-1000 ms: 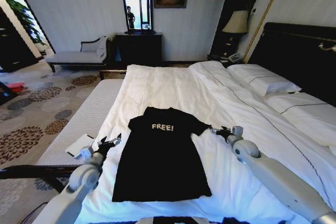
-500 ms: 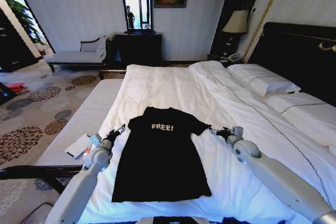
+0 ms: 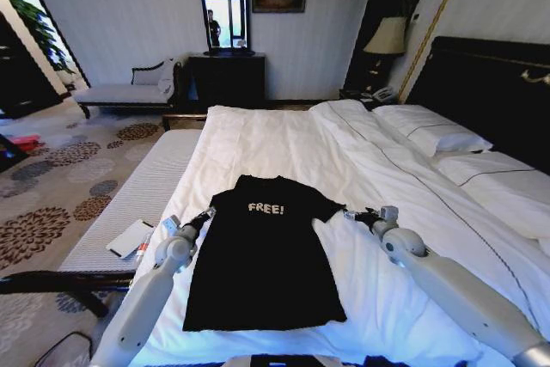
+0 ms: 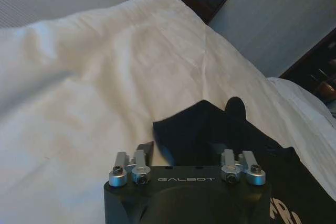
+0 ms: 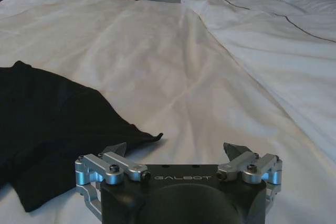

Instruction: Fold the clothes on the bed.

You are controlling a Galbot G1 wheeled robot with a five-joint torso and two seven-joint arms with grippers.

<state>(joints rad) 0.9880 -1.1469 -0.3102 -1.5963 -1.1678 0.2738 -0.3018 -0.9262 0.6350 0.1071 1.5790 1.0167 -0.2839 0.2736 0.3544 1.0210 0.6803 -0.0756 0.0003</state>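
1. Head view: the black T-shirt (image 3: 262, 251) lies flat, chest lettering up, on the white duvet of the bed (image 3: 284, 139).
2. Left gripper (image 3: 199, 217), fingers spread, sits at its left sleeve; right gripper (image 3: 359, 215), also spread, just beside the other sleeve.
3. Judged step: reaching for the sleeves. Next calls for pinching only shirt fabric, not duvet.

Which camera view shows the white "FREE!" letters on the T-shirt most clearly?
The head view: the T-shirt lies flat on the bed, with the whole word readable. The left wrist view shows one sleeve and a cut-off bit of white print; the right wrist view shows the other sleeve, no letters.
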